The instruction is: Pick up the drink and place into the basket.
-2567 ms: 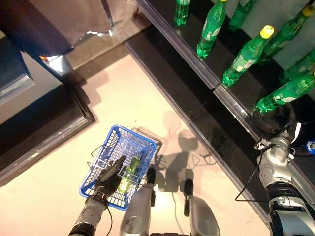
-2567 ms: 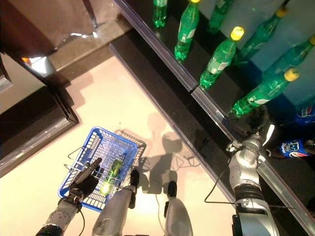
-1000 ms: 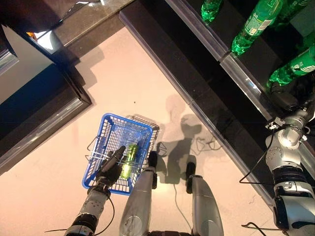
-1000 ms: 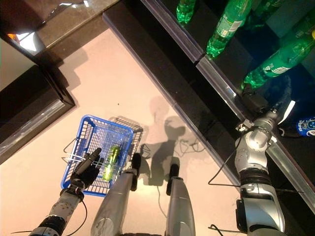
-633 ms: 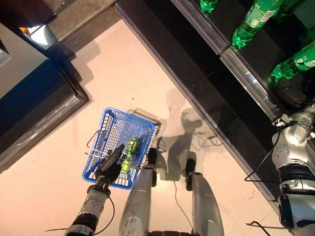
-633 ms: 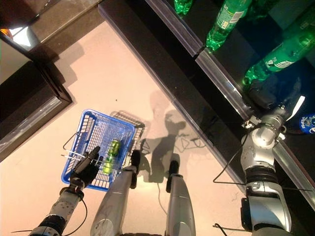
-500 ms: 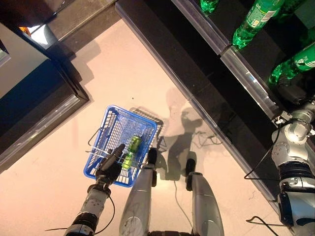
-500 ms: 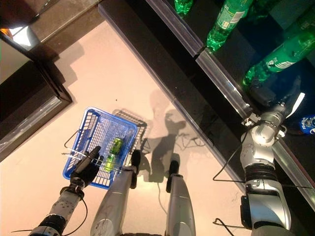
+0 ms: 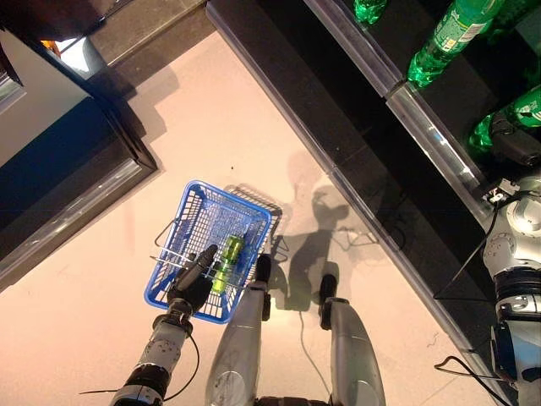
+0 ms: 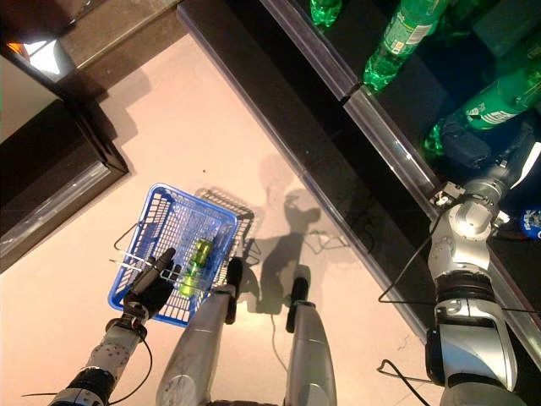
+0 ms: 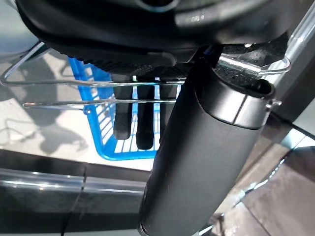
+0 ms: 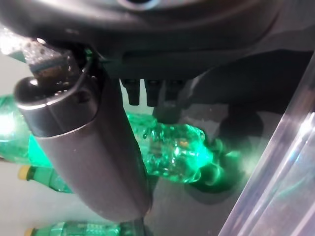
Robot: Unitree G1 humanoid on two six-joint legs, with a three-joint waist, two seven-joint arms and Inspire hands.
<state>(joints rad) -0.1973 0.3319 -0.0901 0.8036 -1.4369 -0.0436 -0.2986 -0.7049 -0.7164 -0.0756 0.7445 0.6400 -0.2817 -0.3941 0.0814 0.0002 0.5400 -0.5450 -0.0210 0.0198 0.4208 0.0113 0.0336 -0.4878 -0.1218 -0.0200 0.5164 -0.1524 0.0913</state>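
Note:
A blue wire basket (image 9: pixel 180 222) hangs from my left hand (image 9: pixel 188 288) just above the floor. The hand's fingers (image 11: pixel 122 118) hook under the two wire handles (image 11: pixel 74 82). One green drink bottle (image 9: pixel 226 260) lies inside the basket. My right hand (image 9: pixel 517 145) is up at the dark shelf on the right, beside a green bottle (image 9: pixel 526 106). In the right wrist view that bottle (image 12: pixel 177 152) glows just past the short straight fingers (image 12: pixel 151 93). The hand is not closed round it.
More green bottles (image 9: pixel 448 38) stand along the shelf behind its clear front rail (image 9: pixel 423 127). A dark low step (image 9: pixel 321 127) runs under the shelf. A dark cabinet (image 9: pixel 76 169) borders the pale floor (image 9: pixel 228 135) on the left.
The whole view has shifted as the camera moved. The basket has swung slightly to the right under my left hand. My right hand stays at the shelf by the green bottle.

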